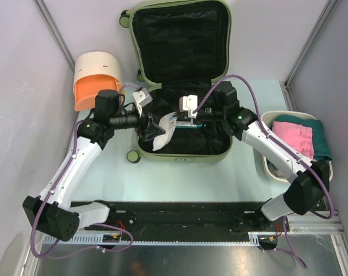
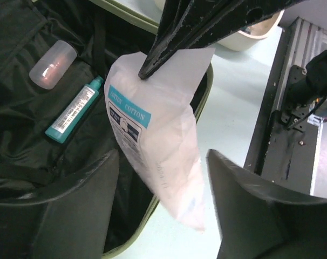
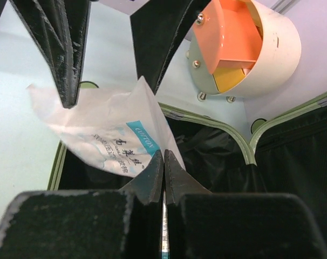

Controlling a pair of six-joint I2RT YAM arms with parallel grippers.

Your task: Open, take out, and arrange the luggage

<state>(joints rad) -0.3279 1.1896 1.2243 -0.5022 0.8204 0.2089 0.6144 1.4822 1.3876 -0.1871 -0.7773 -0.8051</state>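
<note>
The luggage (image 1: pixel 185 154) lies open at the table's far middle, its black-lined lid standing up behind. A white cotton packet (image 1: pixel 162 137) with a teal label hangs over its front-left rim. My right gripper (image 3: pixel 164 156) is shut on the packet's (image 3: pixel 99 135) upper corner. My left gripper (image 2: pixel 161 156) stands open, one finger on each side of the packet's (image 2: pixel 158 135) lower end, with gaps showing on both sides. A teal tube (image 2: pixel 74 116) and a small clear bottle (image 2: pixel 53 65) lie on the lining inside.
A cream-and-orange drum container (image 1: pixel 96 77) stands left of the lid. A white basin (image 1: pixel 269 167) at the right holds pink and green cloths (image 1: pixel 297 138). A green wheel (image 1: pixel 133 156) sticks out at the case's front-left corner. Grey walls close in both sides.
</note>
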